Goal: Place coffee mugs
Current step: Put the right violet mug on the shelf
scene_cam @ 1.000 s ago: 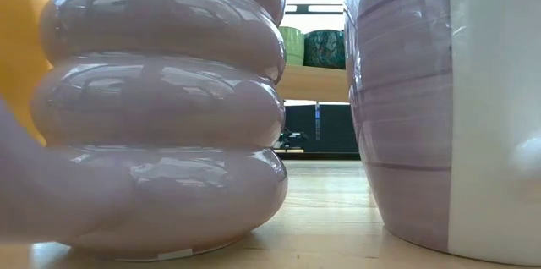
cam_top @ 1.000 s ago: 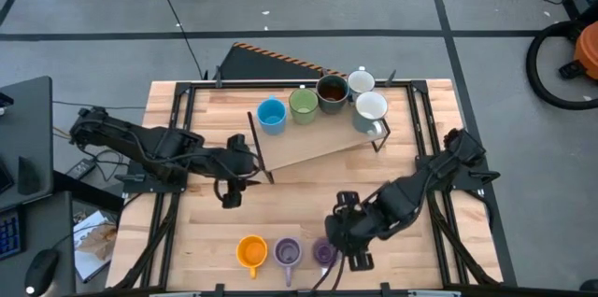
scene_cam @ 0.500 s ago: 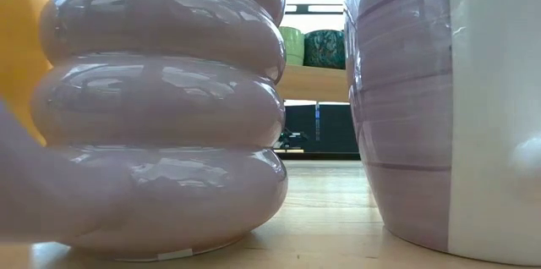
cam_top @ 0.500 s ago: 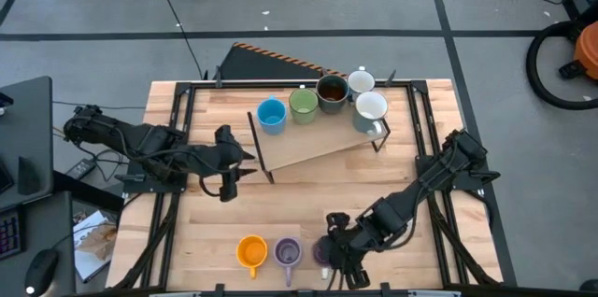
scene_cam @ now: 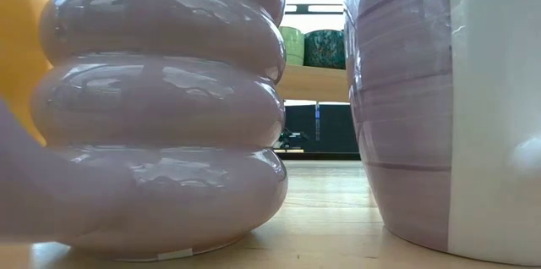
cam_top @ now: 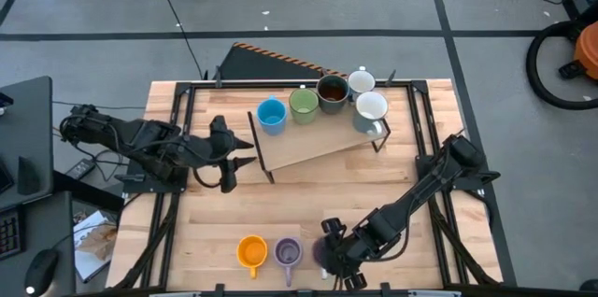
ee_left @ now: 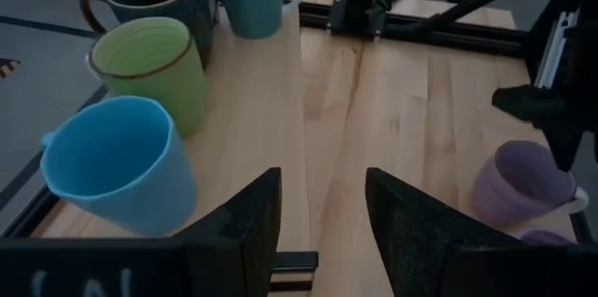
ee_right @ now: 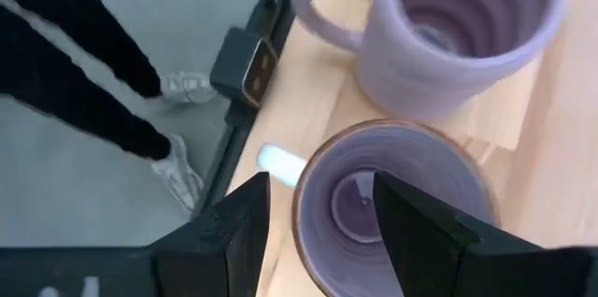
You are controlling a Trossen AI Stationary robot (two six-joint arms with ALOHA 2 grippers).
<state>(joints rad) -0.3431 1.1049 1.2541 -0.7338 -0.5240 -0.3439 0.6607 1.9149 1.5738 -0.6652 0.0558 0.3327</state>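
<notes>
Landmark: raised wooden shelf (cam_top: 313,143) at table's far side. On it, left to right: blue mug (cam_top: 271,115), green mug (cam_top: 303,104), dark teal mug (cam_top: 332,91), white mug, teal mug with white handle.

Left gripper (cam_top: 227,152) just left of shelf, fingers apart, empty.

Well in front of shelf at near edge: orange mug (cam_top: 251,251), ribbed purple mug (cam_top: 288,253), smooth purple mug (ee_right: 392,205).

Right gripper (cam_top: 338,260) directly above smooth purple mug, fingers spread either side of rim, not gripping.

wooden table (cam_top: 206,232) (mugs (cam_top: 251,251), shelf (cam_top: 313,148))
</notes>
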